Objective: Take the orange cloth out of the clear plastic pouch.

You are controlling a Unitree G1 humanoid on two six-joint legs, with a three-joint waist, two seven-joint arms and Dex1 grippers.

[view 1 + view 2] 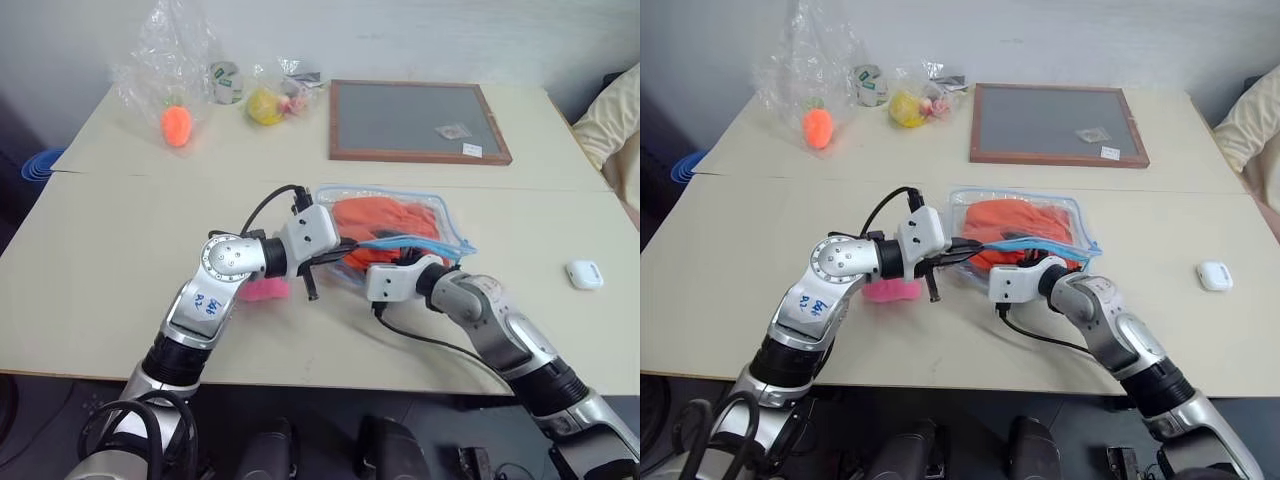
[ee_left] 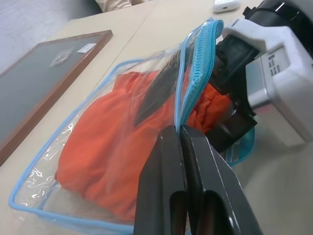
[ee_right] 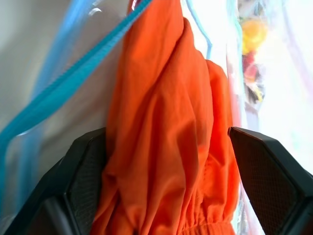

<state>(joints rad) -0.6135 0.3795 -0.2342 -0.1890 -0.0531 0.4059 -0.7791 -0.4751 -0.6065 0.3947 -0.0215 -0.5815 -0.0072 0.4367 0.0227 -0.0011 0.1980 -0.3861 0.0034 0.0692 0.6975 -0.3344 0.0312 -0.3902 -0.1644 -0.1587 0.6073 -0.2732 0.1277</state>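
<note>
So our left gripper (image 2: 182, 131) is pinching the blue edge of the clear plastic pouch (image 1: 443, 215), lifting it. Right gripper (image 3: 166, 161) is spread wide around the orange cloth (image 3: 166, 122), which sits inside the pouch.

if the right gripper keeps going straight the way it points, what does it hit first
Most likely the orange cloth: it lies between the open fingers of the right gripper, inside the mouth of the clear pouch.

Orange cloth (image 1: 385, 225) inside clear pouch (image 1: 440, 215)
</note>
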